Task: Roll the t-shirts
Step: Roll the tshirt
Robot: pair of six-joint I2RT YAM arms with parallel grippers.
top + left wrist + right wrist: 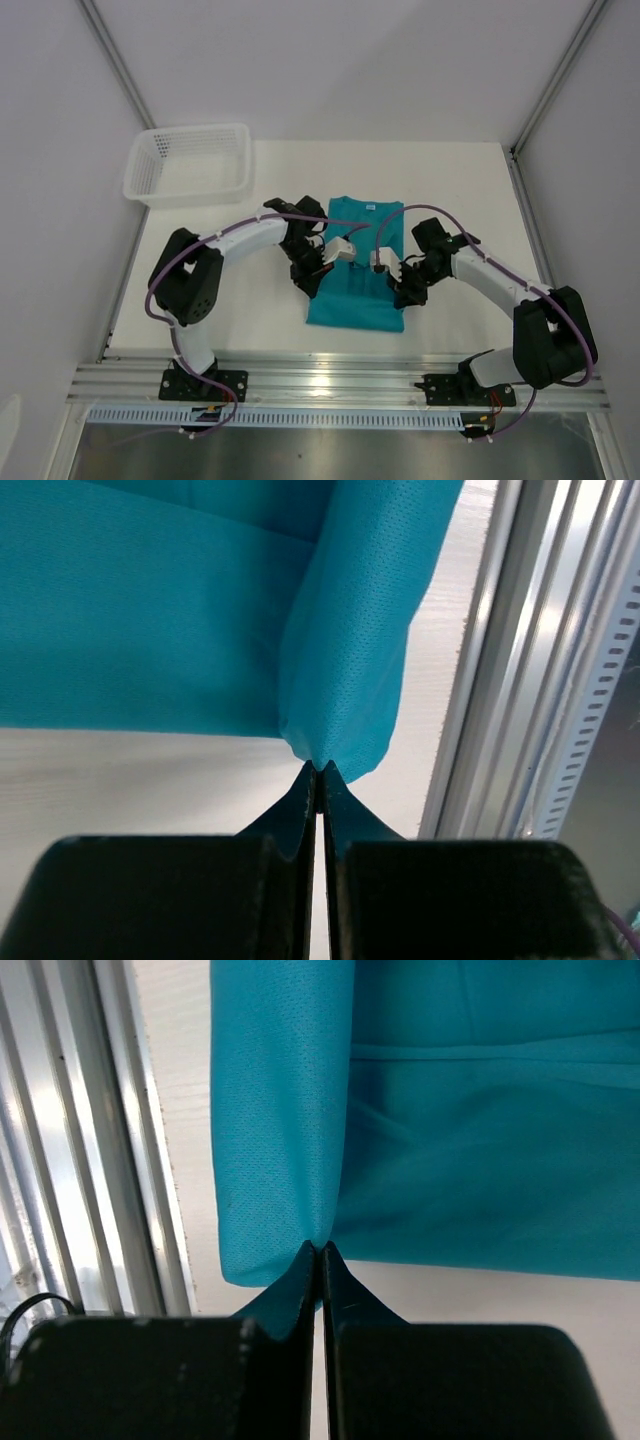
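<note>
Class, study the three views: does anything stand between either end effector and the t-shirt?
Nothing visible does. The left end effector and the right end effector are each shut on a fold of the t-shirt. The basket sits at the table's far left corner, apart from the shirt.

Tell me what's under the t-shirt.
Only the white table shows around the t-shirt; whatever lies beneath the cloth is covered. The left gripper and right gripper each pinch a fold of it.
</note>
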